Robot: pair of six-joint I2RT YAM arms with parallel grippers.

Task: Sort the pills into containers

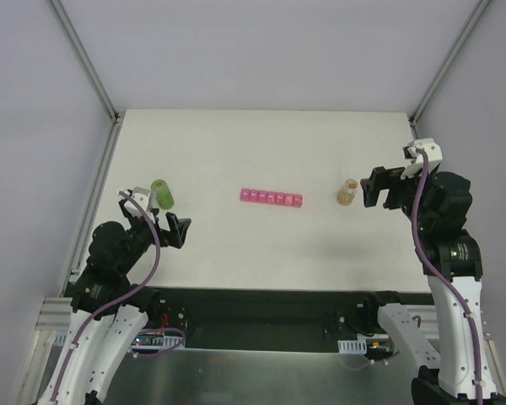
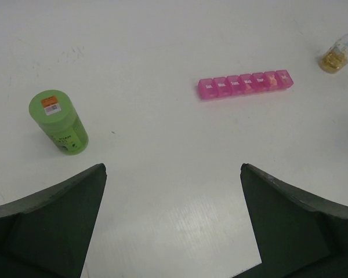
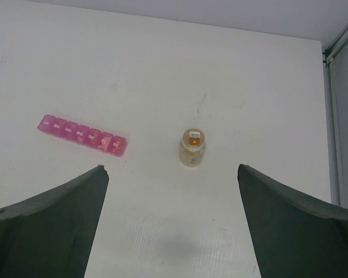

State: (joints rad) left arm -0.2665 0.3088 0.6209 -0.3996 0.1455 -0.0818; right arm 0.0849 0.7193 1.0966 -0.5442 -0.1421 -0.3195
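Containers (image 1: pixel 271 198): one bright-pink strip of seven small square compartments joined in a row, lying flat near the middle of the white counter (image 1: pixel 236 143), between a green bottle (image 1: pixel 162 193) on the left and a small clear bottle (image 1: pixel 347 192) of yellowish contents on the right, well apart from both; lids look closed. Judged handling: light, stiff moulded plastic, low and narrow, likely to skate on the smooth counter if pushed at one end; lids probably snap-fit, so opening one would call for the strip to be pinned down. Best hold appears to be across the narrow width near the middle, fingers on the two long sides, or one end pressed down while the other hand works a lid. Writing: each lid carries a short white mark, likely day letters, too small to read for certain; the two compartments nearest the clear bottle show an orange tint, cause unclear. Green bottle has an orange-and-white sticker on its cap and dark print on its side, unreadable. Clear bottle's cap bears a small orange label, unreadable. Left hand (image 2: pixel 173 174) spread wide, holding nothing, near the green bottle. Right hand (image 3: pixel 171 171) likewise spread wide and empty, just beside the clear bottle, not touching it
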